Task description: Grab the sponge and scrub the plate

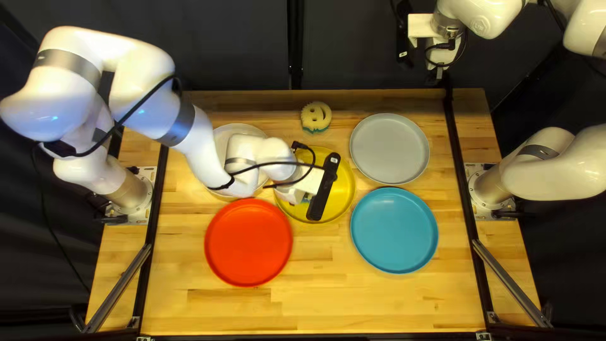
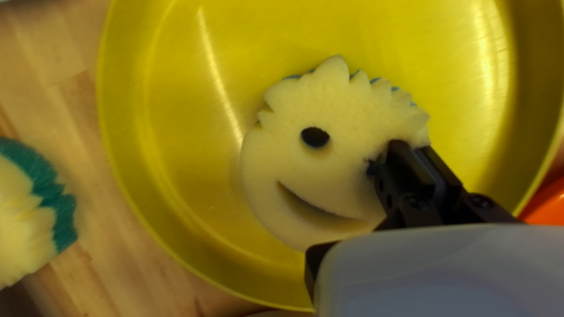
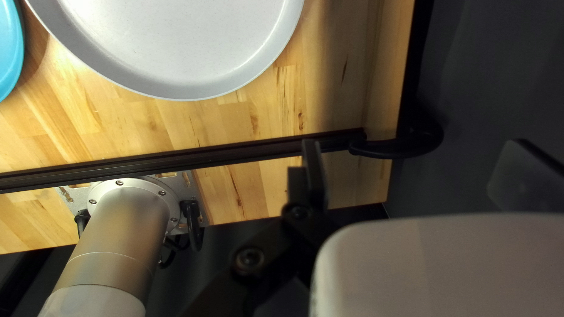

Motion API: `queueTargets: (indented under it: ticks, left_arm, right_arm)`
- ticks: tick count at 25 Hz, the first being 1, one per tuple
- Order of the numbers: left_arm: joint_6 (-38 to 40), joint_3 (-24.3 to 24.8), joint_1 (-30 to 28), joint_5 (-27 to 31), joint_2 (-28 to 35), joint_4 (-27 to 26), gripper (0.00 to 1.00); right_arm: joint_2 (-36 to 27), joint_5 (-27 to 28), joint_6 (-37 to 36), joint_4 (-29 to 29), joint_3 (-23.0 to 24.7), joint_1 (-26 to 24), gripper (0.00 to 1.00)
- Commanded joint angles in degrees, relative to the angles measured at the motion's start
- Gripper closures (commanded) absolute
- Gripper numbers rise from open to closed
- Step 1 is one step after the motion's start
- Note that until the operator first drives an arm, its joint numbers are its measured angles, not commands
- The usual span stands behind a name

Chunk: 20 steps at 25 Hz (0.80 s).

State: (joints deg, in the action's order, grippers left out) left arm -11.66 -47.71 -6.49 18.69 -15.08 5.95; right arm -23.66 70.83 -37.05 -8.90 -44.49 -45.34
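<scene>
Left gripper (image 1: 309, 184) pinching the sponge (image 2: 326, 170) in the yellow plate (image 1: 344, 189).
The left fingers are drawn close together on the sponge's edge beside one eye hole, its smiling face up within the yellow plate's rim. Beyond that plate lies another sponge (image 1: 314, 115); on its right sit the gray plate (image 1: 389, 148) and blue plate (image 1: 394, 230), and nearer the table's near edge, the red plate (image 1: 248, 242). The right gripper (image 1: 439, 76), fingers spread, hangs well apart from it.
</scene>
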Motion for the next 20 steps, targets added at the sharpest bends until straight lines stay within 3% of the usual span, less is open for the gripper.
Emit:
queueTargets:
  ticks: [1,13,20]
  left_arm:
    - [-0.34,-0.38,0.33,0.70,0.30,0.30,1.00]
    - [-10.87,-7.24,8.30,6.30,-3.02,-3.25,1.00]
    - [-10.89,-6.70,8.94,7.54,-2.49,-2.22,1.00]
  right_arm:
    - [0.00,0.00,0.00,0.00,0.00,0.00,0.00]
    - [0.00,0.00,0.00,0.00,0.00,0.00,0.00]
    - [0.00,0.00,0.00,0.00,0.00,0.00,0.00]
